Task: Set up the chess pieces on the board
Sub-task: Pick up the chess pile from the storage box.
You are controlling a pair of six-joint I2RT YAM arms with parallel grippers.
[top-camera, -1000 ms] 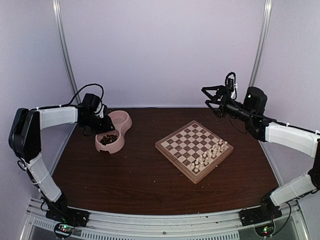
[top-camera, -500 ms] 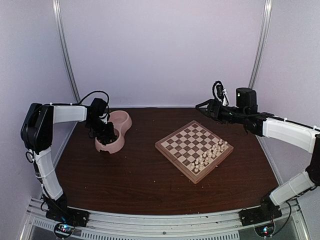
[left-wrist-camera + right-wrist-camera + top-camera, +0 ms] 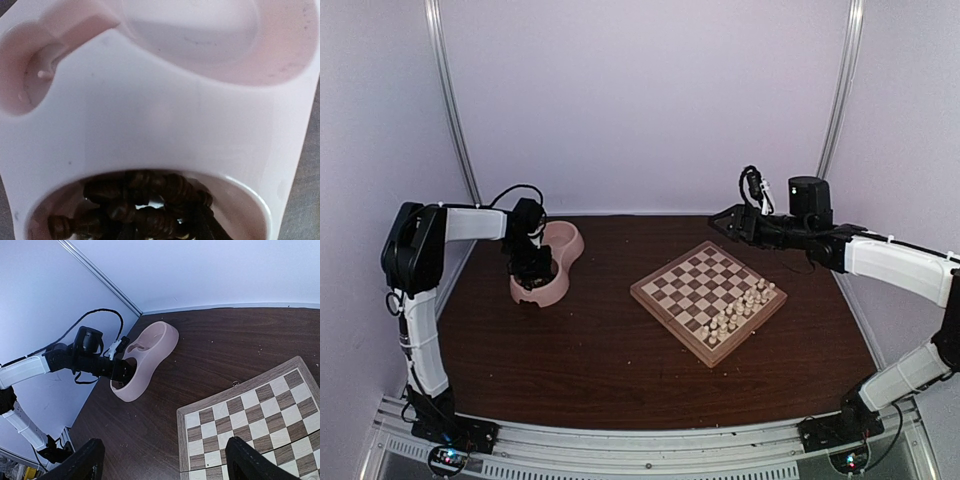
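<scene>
Several dark brown chess pieces [image 3: 145, 200] lie heaped in the near compartment of the pink double bowl [image 3: 165, 120]. My left gripper [image 3: 533, 268] is dipped into that compartment, right over the heap. Its fingertips merge with the dark pieces, so its jaw state and any hold are unclear. The board [image 3: 708, 298] lies at centre right and no dark pieces stand on it. My right gripper [image 3: 165, 462] hovers above the table beside the board's [image 3: 250, 425] far left corner. It is open wide, with nothing between its fingers. The right wrist view also shows the left gripper [image 3: 122, 371] in the bowl [image 3: 150, 347].
Pale cream chessmen [image 3: 740, 308] stand in rows along the board's near right side. The bowl's far compartment [image 3: 560, 238] holds nothing. Bare dark wooden table [image 3: 610, 350] lies between bowl and board, and walls close in the back and sides.
The left gripper has moved down into the bowl's near compartment. The right arm has dropped.
</scene>
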